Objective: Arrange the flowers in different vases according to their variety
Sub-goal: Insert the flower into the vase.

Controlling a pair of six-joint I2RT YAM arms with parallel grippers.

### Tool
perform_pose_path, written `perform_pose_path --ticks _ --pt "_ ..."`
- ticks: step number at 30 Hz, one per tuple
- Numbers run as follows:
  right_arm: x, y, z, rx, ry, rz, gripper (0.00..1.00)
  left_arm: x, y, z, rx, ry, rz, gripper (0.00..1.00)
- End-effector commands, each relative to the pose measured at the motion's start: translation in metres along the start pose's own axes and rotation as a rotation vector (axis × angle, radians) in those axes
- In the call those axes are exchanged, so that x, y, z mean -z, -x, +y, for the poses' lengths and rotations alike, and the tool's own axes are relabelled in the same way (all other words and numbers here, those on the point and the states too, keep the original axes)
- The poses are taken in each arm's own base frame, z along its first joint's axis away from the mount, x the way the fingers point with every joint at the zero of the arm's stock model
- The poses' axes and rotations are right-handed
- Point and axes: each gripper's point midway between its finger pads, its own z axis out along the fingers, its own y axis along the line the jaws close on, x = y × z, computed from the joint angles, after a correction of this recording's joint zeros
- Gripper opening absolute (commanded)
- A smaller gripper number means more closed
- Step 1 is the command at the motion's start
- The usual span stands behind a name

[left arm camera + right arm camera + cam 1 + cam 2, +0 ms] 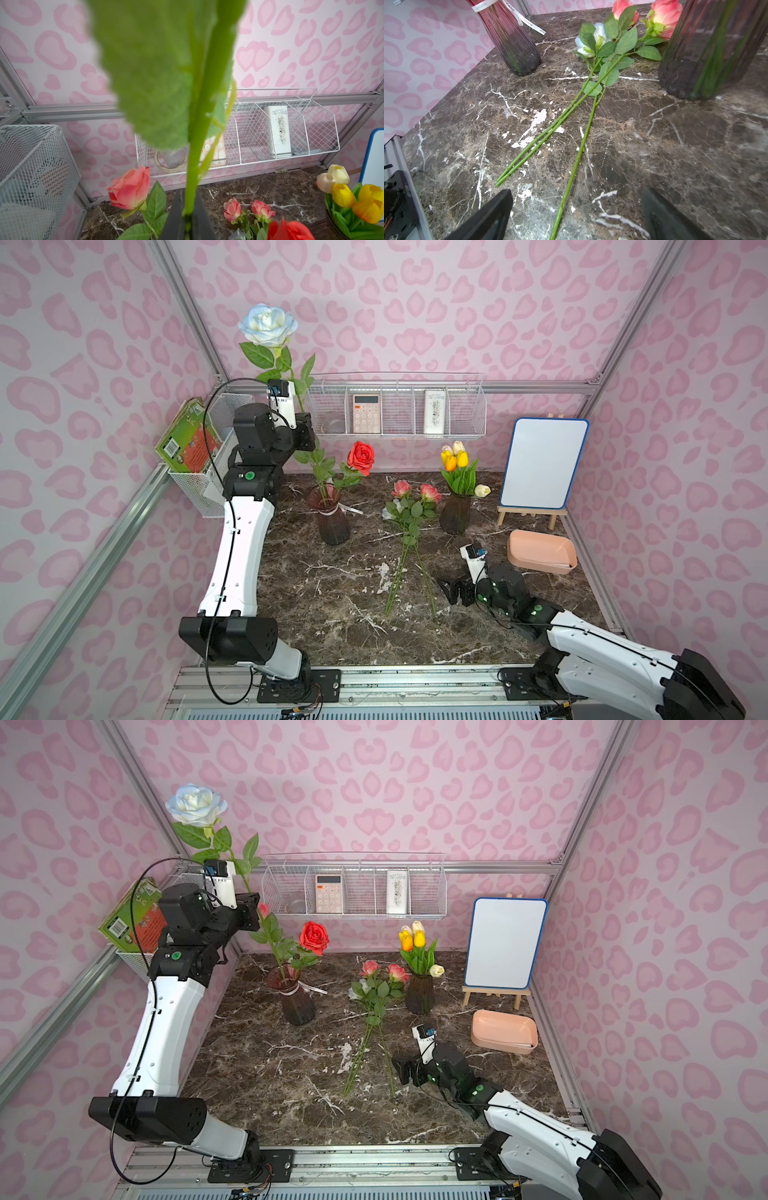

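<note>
My left gripper point(306, 435) point(188, 194) is shut on the stem of a pale blue-white rose point(268, 323), held upright high over the white-banded vase point(330, 518). That vase holds a red rose point(360, 457) and a pink rose point(128, 187). I cannot tell whether the held stem's end is inside it. The other vase point(455, 514) holds yellow, orange and cream tulips point(455, 458). Two pink roses point(401, 488) and a small whitish one point(388, 512) lie on the table between the vases. My right gripper point(451, 587) point(576, 190) stands open low over their stem ends, nothing between its fingers.
A peach tray point(540, 551) sits at the right, with a whiteboard on an easel point(542, 462) behind it. A wire shelf point(399, 414) with a calculator hangs on the back wall. A wire basket point(208, 489) with a green book hangs on the left wall.
</note>
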Motion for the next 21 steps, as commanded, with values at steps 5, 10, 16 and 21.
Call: perform_pose_path --ticks 5,10,16,21 --pt "-0.004 0.004 -0.001 -0.013 0.003 -0.015 0.99 -0.007 0.011 0.002 -0.021 -0.030 -0.037 0.00" --pt "-0.008 0.001 -0.001 -0.018 0.009 -0.004 0.99 -0.017 -0.019 0.002 -0.004 -0.053 0.014 0.00" --pt "-0.010 -0.004 0.002 -0.019 0.038 0.011 0.99 -0.020 -0.063 0.006 0.040 -0.045 0.081 0.00" --pt "-0.016 -0.004 0.004 -0.015 0.039 0.038 0.99 -0.012 -0.097 0.012 0.110 0.003 0.160 0.26"
